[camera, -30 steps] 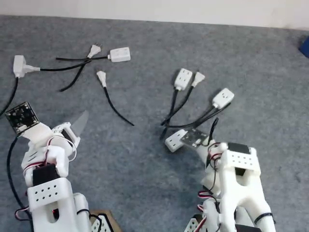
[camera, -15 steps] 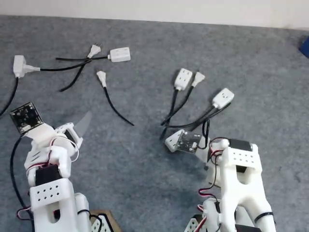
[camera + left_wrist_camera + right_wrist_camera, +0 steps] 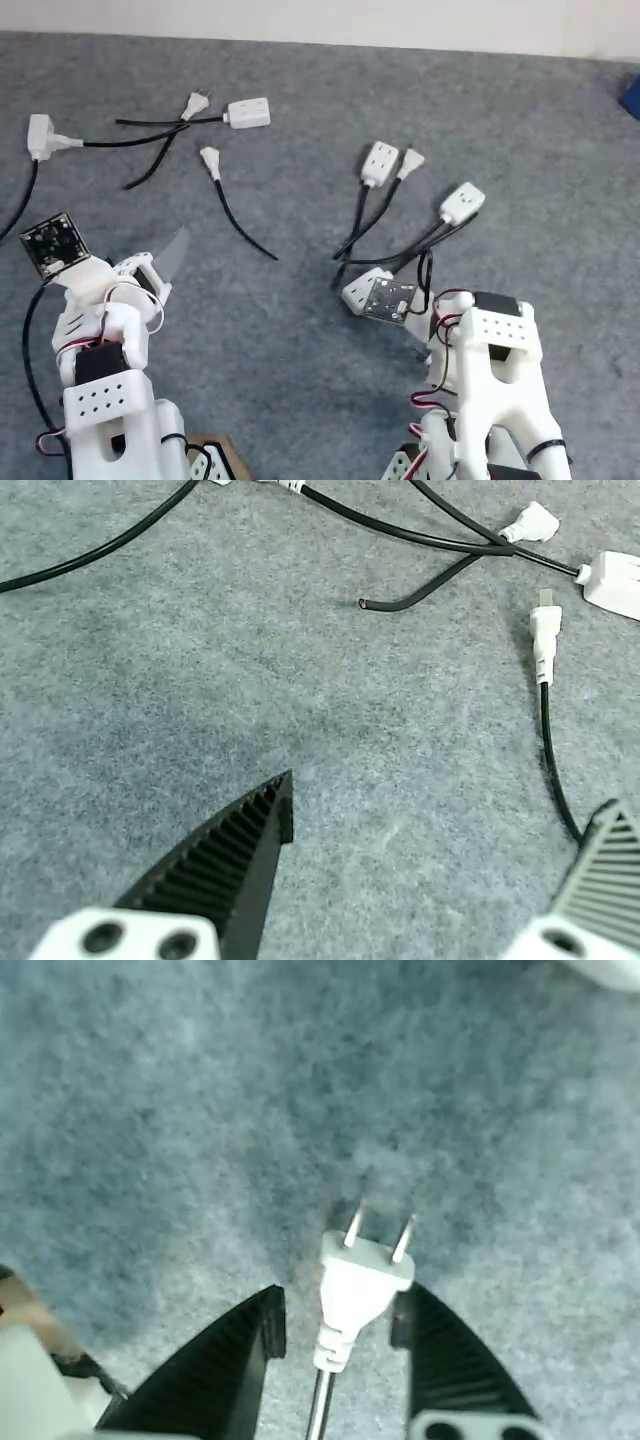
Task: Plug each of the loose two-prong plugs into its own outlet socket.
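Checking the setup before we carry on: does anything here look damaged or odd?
One black cord on the carpet ends in a bare cut tip with copper showing, no plug on it; it looks severed. Otherwise nothing stands out: the right tool is closing on a plug with straight prongs.

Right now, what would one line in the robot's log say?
left fingers: open over carpet | right fingers: closing on plug | prongs: bare, pointing outward
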